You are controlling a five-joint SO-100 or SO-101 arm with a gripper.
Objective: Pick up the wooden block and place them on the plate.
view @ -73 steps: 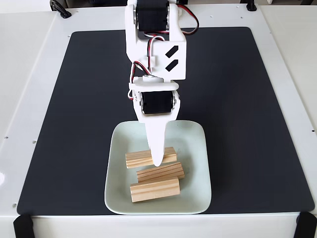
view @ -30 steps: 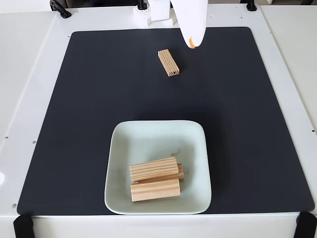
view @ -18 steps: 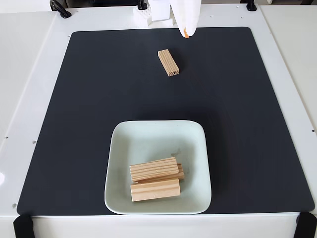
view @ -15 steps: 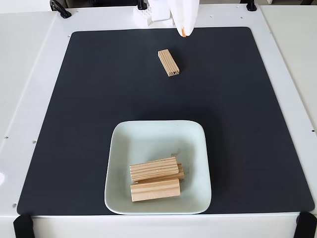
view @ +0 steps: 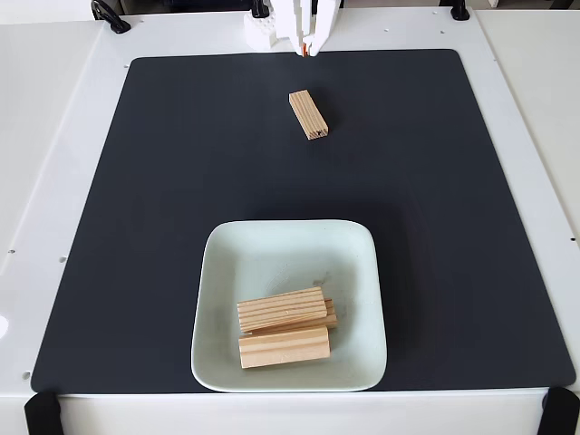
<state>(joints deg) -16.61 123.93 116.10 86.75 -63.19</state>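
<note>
Near the tabletop's far edge, the hand [view: 308, 47], jaws seemingly together, must descend onto the last wooden block [view: 308, 114]; three lie on the plate [view: 358, 245].

No text, label, brand or number can be read anywhere. The blocks [view: 282, 324] on the plate [view: 361, 358] bear grain lines alone, and its faint central smudge seems a stain, not print.

Fixed view — high above the near table [view: 54, 136] edge, angled down — whole mat [view: 181, 181].
</note>
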